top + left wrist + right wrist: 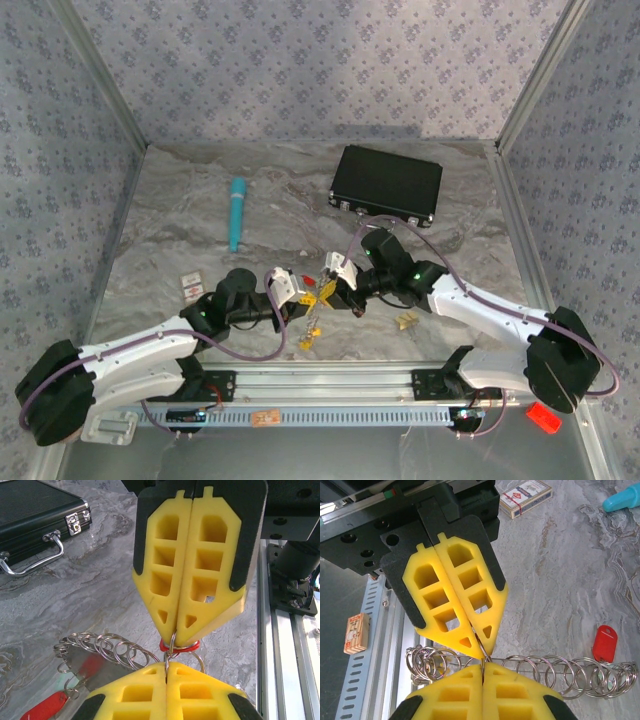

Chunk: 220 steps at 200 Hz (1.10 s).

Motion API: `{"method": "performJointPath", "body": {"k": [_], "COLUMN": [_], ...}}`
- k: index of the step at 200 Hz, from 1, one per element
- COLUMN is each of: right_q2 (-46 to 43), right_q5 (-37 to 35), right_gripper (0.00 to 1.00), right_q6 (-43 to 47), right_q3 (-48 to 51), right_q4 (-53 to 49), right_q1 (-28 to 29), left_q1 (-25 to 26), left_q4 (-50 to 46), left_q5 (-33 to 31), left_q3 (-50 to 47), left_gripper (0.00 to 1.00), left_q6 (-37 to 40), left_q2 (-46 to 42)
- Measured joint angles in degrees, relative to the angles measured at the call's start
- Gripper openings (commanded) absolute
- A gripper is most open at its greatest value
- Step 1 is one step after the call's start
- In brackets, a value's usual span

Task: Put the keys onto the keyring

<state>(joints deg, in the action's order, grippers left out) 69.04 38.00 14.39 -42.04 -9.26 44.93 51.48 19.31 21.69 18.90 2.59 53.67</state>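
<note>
The left gripper (166,669) and right gripper (483,666) meet tip to tip at centre frame, both jaws clamped on the thin keyring (171,641); any opposing pull could bend the wire or let it slip free; spare keys (406,320) wait lower right of centre.

Marble bench (200,180) update: I've got a black case (387,184) at the back. The teal tube (237,213) lies well left of the case, and the little card pack (191,286) is further left, closer to the front.
</note>
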Motion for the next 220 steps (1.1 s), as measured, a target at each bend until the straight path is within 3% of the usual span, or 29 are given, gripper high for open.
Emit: {"method": "performJointPath", "body": {"k": [143,220], "right_q2": [3.37,4.96], "right_q5": [-1.84,-7.65], "right_gripper": [0.00,0.00], "right_q6": [-13.77,-19.91], "right_q3": [-0.66,-1.31], "right_q4": [0.83,0.44], "right_q1": [-0.92,-1.46], "left_q1": [-0.28,0.00], "left_q4": [-1.22,-1.46], "left_q5": [-2.97,-4.39], "left_q3": [0.00,0.00], "left_gripper": [0.00,0.00], "left_q6": [2.36,3.63], "left_q2": [-0.35,-0.31]}}
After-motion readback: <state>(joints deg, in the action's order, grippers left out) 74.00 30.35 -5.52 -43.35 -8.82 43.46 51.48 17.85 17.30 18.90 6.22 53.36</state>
